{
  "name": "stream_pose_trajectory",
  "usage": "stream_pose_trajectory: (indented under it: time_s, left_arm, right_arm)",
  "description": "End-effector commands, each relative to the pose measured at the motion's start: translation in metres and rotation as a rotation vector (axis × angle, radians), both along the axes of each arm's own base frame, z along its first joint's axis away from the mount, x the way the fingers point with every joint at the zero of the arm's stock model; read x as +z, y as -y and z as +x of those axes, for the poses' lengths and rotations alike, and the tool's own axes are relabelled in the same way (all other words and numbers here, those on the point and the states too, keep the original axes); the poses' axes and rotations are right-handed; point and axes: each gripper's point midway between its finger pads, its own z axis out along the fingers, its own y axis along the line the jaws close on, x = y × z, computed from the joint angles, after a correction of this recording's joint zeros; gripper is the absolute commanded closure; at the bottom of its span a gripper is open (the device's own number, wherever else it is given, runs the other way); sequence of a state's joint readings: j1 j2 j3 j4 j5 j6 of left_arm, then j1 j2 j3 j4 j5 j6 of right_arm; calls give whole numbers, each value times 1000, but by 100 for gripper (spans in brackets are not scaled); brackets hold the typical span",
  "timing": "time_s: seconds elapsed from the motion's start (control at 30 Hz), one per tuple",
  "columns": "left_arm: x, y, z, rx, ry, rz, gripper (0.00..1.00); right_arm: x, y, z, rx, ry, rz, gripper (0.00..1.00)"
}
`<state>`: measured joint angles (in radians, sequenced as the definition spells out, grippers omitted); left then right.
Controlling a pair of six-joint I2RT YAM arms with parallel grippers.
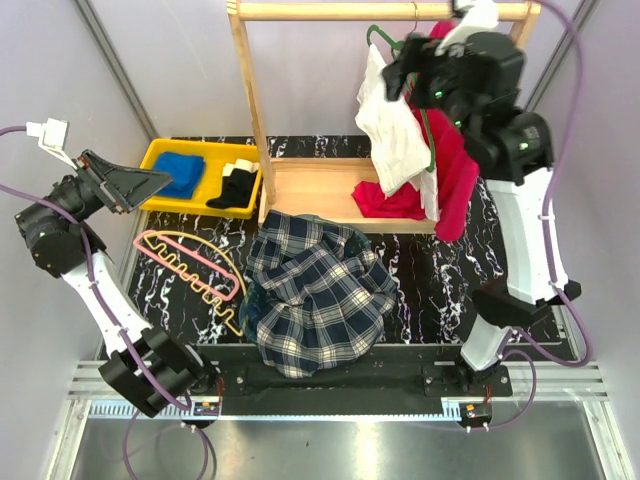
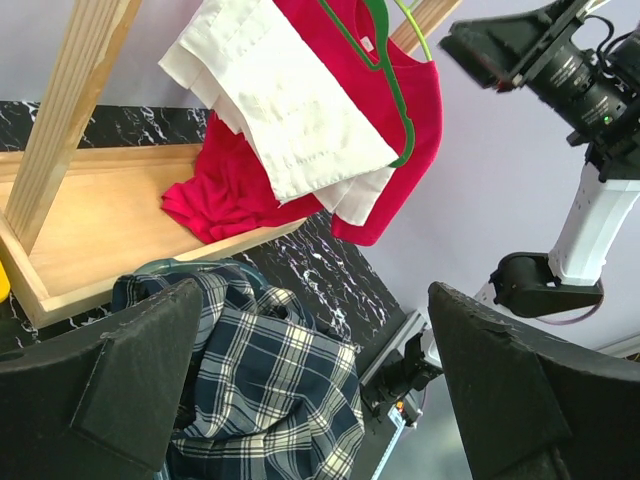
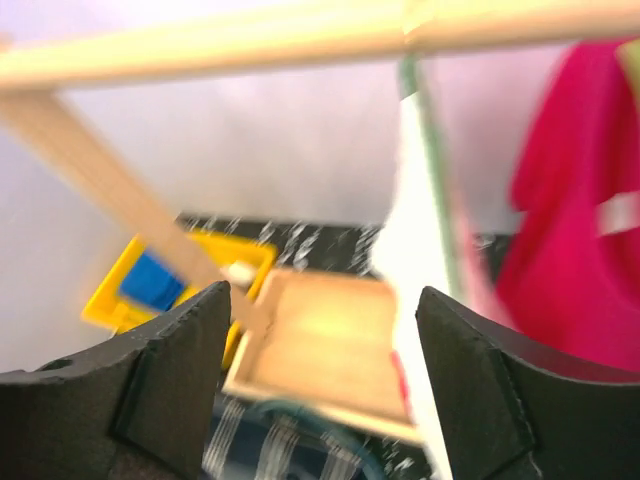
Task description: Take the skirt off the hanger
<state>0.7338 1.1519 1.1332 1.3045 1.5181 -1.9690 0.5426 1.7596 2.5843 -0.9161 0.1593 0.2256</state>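
Observation:
A white skirt hangs on a green hanger from the wooden rack's top rail, in front of a red shirt. My right gripper is open and empty, high up beside the hanger's hook and the skirt's top. Its wrist view is blurred, with the jaws apart, the skirt and hanger wire to the right. My left gripper is open and empty at the far left, away from the rack. Its view shows the skirt and hanger.
A plaid shirt lies crumpled on the marble table in front of the rack's wooden base. A pink hanger lies to its left. A yellow tray at the back left holds a blue cloth and black socks.

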Motion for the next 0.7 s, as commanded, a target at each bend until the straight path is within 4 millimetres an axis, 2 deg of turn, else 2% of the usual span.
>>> stream_pose_trajectory:
  time_s: [0.0, 0.1, 0.2, 0.43, 0.57, 0.67]
  left_arm:
    - [-30, 5, -16, -21, 100, 304, 1]
    - [-33, 5, -17, -22, 92, 303, 1]
    - [-32, 6, -17, -22, 93, 304, 1]
    - [-37, 7, -19, -23, 89, 300, 1]
    - [-38, 6, -18, -24, 82, 296, 1]
    - [-40, 5, -16, -25, 76, 291, 1]
  right_arm:
    - [9, 29, 15, -139, 47, -49, 19]
    - [-2, 30, 32, -188, 42, -69, 20]
    - [-9, 26, 40, -188, 44, -81, 19]
    - [-16, 51, 59, -256, 46, -125, 15]
    - [-29, 56, 75, -241, 14, -115, 19]
    - [-48, 48, 85, -203, -29, -115, 30]
